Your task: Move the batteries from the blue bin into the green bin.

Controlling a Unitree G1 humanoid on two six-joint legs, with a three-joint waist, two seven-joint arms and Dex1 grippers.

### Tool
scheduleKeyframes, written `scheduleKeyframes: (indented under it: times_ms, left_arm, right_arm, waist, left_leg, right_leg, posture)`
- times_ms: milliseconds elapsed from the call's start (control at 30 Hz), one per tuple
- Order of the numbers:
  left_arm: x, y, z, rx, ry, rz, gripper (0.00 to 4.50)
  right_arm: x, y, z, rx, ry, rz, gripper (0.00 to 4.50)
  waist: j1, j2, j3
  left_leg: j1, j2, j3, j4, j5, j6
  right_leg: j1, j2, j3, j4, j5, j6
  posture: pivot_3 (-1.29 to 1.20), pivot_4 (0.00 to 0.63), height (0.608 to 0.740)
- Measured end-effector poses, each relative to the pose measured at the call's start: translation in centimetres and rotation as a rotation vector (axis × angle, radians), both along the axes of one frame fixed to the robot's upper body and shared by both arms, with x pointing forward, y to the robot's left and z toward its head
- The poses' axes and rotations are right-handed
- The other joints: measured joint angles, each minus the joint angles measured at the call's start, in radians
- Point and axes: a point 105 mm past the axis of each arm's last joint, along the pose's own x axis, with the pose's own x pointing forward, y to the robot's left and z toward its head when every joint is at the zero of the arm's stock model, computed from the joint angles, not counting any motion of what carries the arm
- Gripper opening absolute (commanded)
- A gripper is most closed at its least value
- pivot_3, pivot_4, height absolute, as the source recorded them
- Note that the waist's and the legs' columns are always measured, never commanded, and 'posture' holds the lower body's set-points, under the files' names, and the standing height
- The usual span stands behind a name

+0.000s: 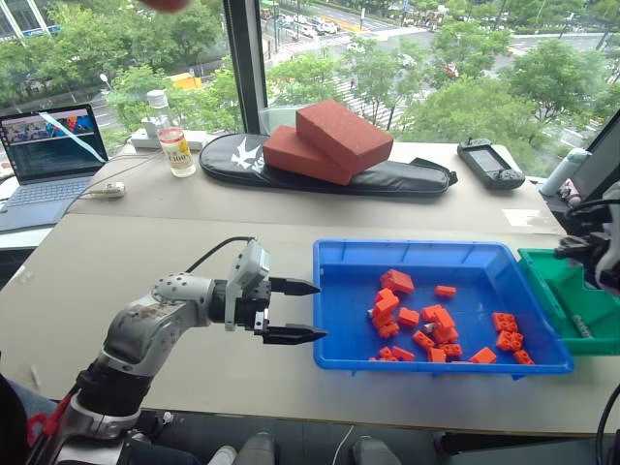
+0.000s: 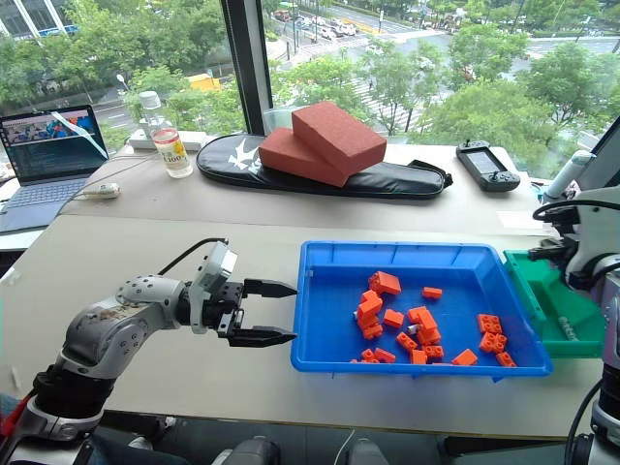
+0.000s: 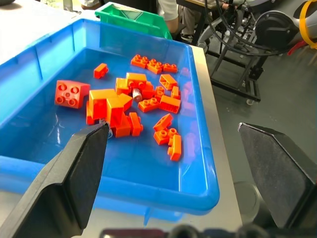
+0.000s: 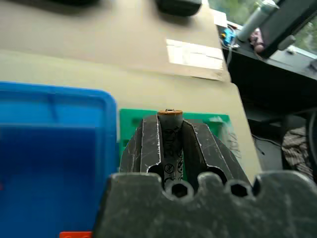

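Sitting on a pale beige table point(image 1: 194, 281) pushed against a big window point(image 1: 407, 58) looking over trees and streets. Lying along the far edge: one laptop point(image 1: 48, 155), one bottle point(image 1: 174, 145), one black bag point(image 1: 320, 174) carrying two red bricks point(image 1: 325, 140), one handheld controller point(image 1: 489, 163).

Resting near the front edge: one blue bin point(image 1: 339, 257), holding roughly twenty orange blocks point(image 1: 417, 325) and two batteries point(image 3: 136, 92) peeking out among them. Touching its right end: one green bin point(image 1: 572, 300), holding one battery point(image 2: 568, 329) on its floor.

Hovering just left of the blue bin: left gripper point(image 1: 302, 312), fingers spread apart, gripping nothing. Hanging above the green bin: right gripper point(image 4: 171, 141), clenched around a fourth battery point(image 4: 170, 130) poking out between the fingers.
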Motion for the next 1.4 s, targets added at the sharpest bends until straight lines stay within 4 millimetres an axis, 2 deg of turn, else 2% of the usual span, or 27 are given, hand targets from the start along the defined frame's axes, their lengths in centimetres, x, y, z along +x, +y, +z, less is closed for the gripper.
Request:
scheduleKeyframes:
  times_ms: [67, 133, 167, 300, 433, 533, 567, 633, 700, 767, 833, 967, 1133, 1400]
  left_arm:
    - [0.3, 0.3, -0.4, 0.003, -0.006, 0.005, 4.5]
    - [0.4, 0.5, -0.5, 0.007, -0.01, 0.007, 4.5]
    - [0.3, 0.6, -0.7, 0.005, -0.015, 0.002, 4.5]
    - [0.2, 0.9, -1.2, 0.005, -0.004, -0.003, 4.5]
    - [0.1, 0.9, -1.2, 0.009, -0.007, -0.006, 4.5]
    - [0.1, 0.9, -1.1, 0.009, -0.008, -0.007, 4.5]
    - [0.2, 0.9, -1.1, 0.01, -0.008, -0.006, 4.5]
    - [0.3, 0.7, -0.7, 0.011, -0.017, -0.009, 4.5]
    - [0.3, 0.4, 0.1, 0.009, -0.042, -0.022, 4.5]
    - [0.2, 0.3, 0.5, 0.008, -0.054, -0.028, 4.5]
    - [0.3, 0.3, 0.5, 0.012, -0.045, -0.014, 4.5]
    - [0.4, 0.0, 1.0, 0.006, -0.047, -0.014, 4.5]
    - [0.4, -0.5, 1.7, -0.006, -0.051, -0.022, 4.5]
    - [0.4, -0.8, 2.1, -0.001, -0.047, -0.014, 4.5]
  right_arm:
    - [-0.4, -0.7, -1.1, -0.003, 0.033, -0.041, 0.24]
    - [-0.5, -0.8, -1.7, 0.001, 0.039, -0.045, 1.24]
    - [-0.4, -0.6, -1.9, 0.013, 0.032, -0.041, 1.39]
    - [-0.2, -0.4, -2.4, 0.035, 0.018, -0.035, 2.77]
    - [-0.1, -0.3, -1.7, 0.066, -0.033, -0.026, 3.97]
    - [0.2, 0.8, -0.8, 0.097, -0.079, 0.035, 3.97]
    - [0.4, 1.9, -0.3, 0.112, -0.097, 0.102, 3.97]
    - [0.3, 6.9, 0.9, 0.17, -0.108, 0.371, 3.97]
    - [-0.7, 11.1, 1.2, 0.196, -0.071, 0.586, 3.97]
    - [-2.0, 13.3, -0.1, 0.204, 0.021, 0.687, 3.97]
    - [-3.5, 15.2, -2.9, 0.235, 0.167, 0.757, 3.97]
    - [-4.1, 16.0, -5.5, 0.251, 0.27, 0.755, 3.97]
    - [-4.3, 17.0, -7.8, 0.275, 0.328, 0.741, 3.97]
    - [-2.8, 16.4, -8.6, 0.262, 0.304, 0.628, 3.97]
  waist:
    - [-0.006, 0.0, 0.0]
    - [-0.012, 0.001, 0.0]
    - [-0.015, 0.001, 0.0]
    - [-0.017, 0.001, 0.0]
    - [-0.016, 0.001, 0.0]
    - [-0.017, 0.001, 0.0]
    - [-0.018, 0.001, 0.0]
    - [-0.023, 0.003, 0.001]
    - [-0.024, 0.003, 0.001]
    - [-0.021, 0.003, 0.001]
    - [-0.013, 0.003, 0.002]
    - [-0.005, 0.002, 0.002]
    - [-0.007, 0.002, 0.002]
    - [-0.004, 0.002, 0.002]
  left_leg:
    - [0.001, 0.0, 0.001, 0.0, 0.0, 0.0]
    - [0.001, 0.001, 0.001, 0.0, 0.0, 0.0]
    - [0.002, 0.001, 0.001, 0.0, 0.0, 0.0]
    - [0.001, 0.001, 0.0, 0.0, 0.0, 0.0]
    - [0.001, 0.001, 0.0, 0.0, 0.0, 0.0]
    - [0.001, 0.001, 0.0, 0.0, 0.0, 0.0]
    - [0.001, 0.001, 0.0, 0.0, 0.0, 0.0]
    - [0.001, 0.001, 0.0, 0.0, 0.0, 0.0]
    - [0.001, 0.002, -0.002, 0.0, 0.0, 0.0]
    - [0.001, 0.001, -0.001, 0.0, 0.0, 0.0]
    - [0.0, 0.0, -0.001, 0.0, 0.0, 0.0]
    - [0.0, 0.0, -0.001, 0.001, 0.0, 0.0]
    - [0.001, 0.001, -0.001, 0.001, 0.0, 0.0]
    - [0.0, 0.001, -0.001, 0.0, 0.0, 0.0]
  right_leg:
    - [0.0, 0.0, 0.0, 0.0, 0.0, 0.0]
    - [0.0, 0.0, 0.001, 0.001, 0.0, 0.0]
    - [0.0, 0.001, 0.001, 0.001, 0.0, 0.0]
    - [0.0, 0.001, 0.001, 0.002, 0.0, 0.0]
    - [0.0, 0.0, 0.001, 0.001, 0.0, 0.0]
    - [0.0, 0.001, 0.001, 0.001, 0.0, 0.0]
    - [0.0, 0.001, 0.001, 0.001, 0.0, 0.0]
    - [0.0, 0.001, 0.001, 0.002, 0.0, 0.0]
    - [0.001, 0.002, 0.0, 0.001, 0.0, 0.0]
    - [0.002, 0.001, 0.0, 0.0, 0.0, 0.0]
    - [0.001, 0.0, 0.0, 0.0, 0.0, 0.0]
    - [0.001, 0.0, 0.0, 0.0, 0.0, 0.0]
    - [0.001, 0.001, 0.0, 0.0, 0.0, 0.0]
    - [0.001, 0.001, 0.0, 0.0, 0.0, 0.0]
  posture:
    - [0.0, 0.15, 0.74]
    - [0.0, 0.15, 0.74]
    - [0.0, 0.15, 0.74]
    - [0.0, 0.15, 0.74]
    - [0.0, 0.15, 0.74]
    - [0.0, 0.15, 0.74]
    - [0.0, 0.15, 0.74]
    - [0.0, 0.15, 0.74]
    - [0.0, 0.15, 0.74]
    - [0.0, 0.15, 0.74]
    - [0.0, 0.15, 0.74]
    - [0.0, 0.15, 0.74]
    - [0.0, 0.15, 0.74]
    - [0.0, 0.15, 0.74]
